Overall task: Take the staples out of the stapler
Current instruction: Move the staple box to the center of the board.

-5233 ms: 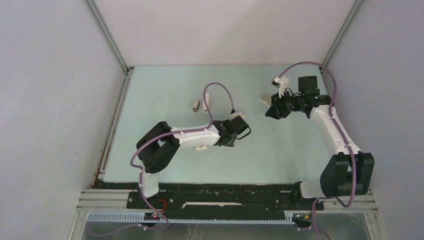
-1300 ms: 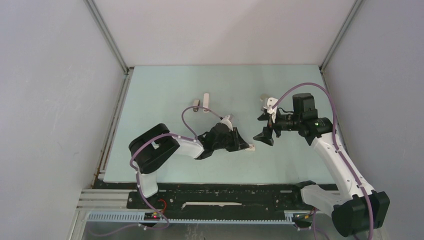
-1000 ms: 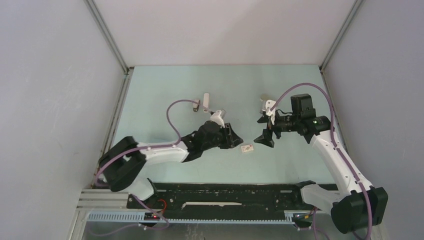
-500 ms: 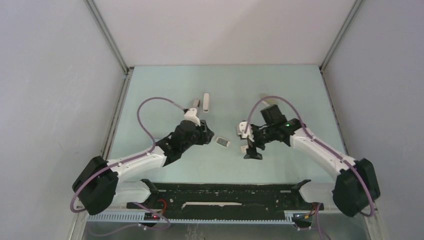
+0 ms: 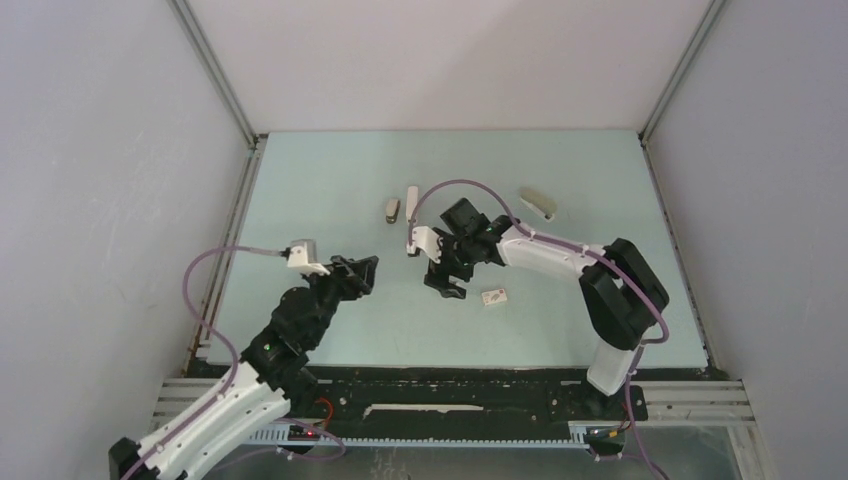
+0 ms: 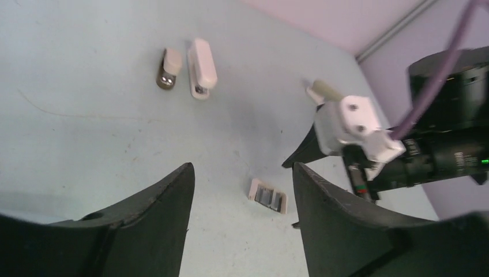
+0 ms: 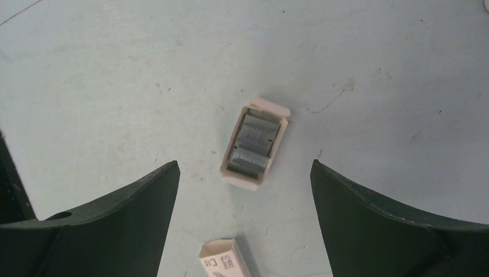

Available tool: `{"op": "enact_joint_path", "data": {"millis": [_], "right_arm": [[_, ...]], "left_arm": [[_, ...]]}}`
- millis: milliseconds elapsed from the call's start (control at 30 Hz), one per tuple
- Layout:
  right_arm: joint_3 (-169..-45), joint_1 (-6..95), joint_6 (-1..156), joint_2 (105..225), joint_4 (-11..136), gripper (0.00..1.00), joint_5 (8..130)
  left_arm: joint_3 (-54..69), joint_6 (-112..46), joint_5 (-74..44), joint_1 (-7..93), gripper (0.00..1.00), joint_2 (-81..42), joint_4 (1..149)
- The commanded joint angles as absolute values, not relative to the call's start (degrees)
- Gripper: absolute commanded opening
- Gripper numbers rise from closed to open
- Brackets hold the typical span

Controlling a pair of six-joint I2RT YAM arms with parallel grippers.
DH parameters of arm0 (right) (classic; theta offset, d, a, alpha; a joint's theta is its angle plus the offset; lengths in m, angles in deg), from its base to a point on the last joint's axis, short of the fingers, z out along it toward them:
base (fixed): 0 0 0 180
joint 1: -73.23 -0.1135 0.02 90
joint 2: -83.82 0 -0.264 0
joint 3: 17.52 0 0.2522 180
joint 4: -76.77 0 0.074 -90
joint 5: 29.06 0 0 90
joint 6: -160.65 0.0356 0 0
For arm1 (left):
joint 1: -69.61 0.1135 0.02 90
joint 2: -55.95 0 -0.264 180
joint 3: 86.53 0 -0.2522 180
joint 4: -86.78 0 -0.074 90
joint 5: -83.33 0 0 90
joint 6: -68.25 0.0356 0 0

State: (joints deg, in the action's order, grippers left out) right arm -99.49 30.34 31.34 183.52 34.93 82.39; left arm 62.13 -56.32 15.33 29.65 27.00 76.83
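Observation:
The stapler, grey-beige on top with a white edge, lies alone at the far right of the mat; in the left wrist view only its end shows behind the right wrist. Grey staples lie in a small open cardboard tray on the mat. My right gripper hangs open straight above that tray and hides it from the top camera; the right gripper is empty and touches nothing. My left gripper is open and empty, to the left of the tray, and the left gripper points towards it.
A printed white box sleeve lies just right of the right gripper, its end near the tray. A slim white stapler and a short beige and metal piece lie side by side at mid-far. Walls close in the mat.
The left arm has drawn back towards the near left and its jaws have widened. The right gripper has swung left and now stands over the tray of staples.

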Motion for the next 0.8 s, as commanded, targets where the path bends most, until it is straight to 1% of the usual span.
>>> {"op": "enact_joint_path", "data": {"millis": [0, 100, 167, 333, 500, 600, 767], "right_arm": [[-104.1, 28.5, 36.6, 187.6, 34.2, 0.93, 76.7], [-105.6, 27.5, 37.7, 190.2, 33.7, 0.91, 75.6], [-106.3, 27.2, 38.3, 191.5, 33.2, 0.89, 75.4], [-107.3, 27.1, 38.8, 194.5, 31.7, 0.81, 75.4], [-107.3, 26.9, 38.5, 195.0, 31.3, 0.74, 75.6], [-107.3, 26.5, 37.6, 195.4, 30.7, 0.67, 75.9], [-107.2, 25.3, 35.2, 196.1, 28.4, 0.51, 76.9]], "left_arm": [[67.0, -57.7, 21.3, 29.8, 0.7, 37.4, 69.0], [68.9, -59.0, 20.8, 29.8, 0.71, 42.7, 66.5], [69.6, -59.7, 20.2, 29.8, 0.71, 44.6, 65.2], [70.5, -60.9, 18.6, 29.8, 0.71, 45.3, 64.5], [71.1, -61.5, 17.6, 29.8, 0.71, 44.9, 64.5], [71.2, -61.4, 17.2, 29.8, 0.71, 45.2, 64.5], [71.3, -61.3, 15.6, 29.8, 0.71, 45.3, 64.3]]}}
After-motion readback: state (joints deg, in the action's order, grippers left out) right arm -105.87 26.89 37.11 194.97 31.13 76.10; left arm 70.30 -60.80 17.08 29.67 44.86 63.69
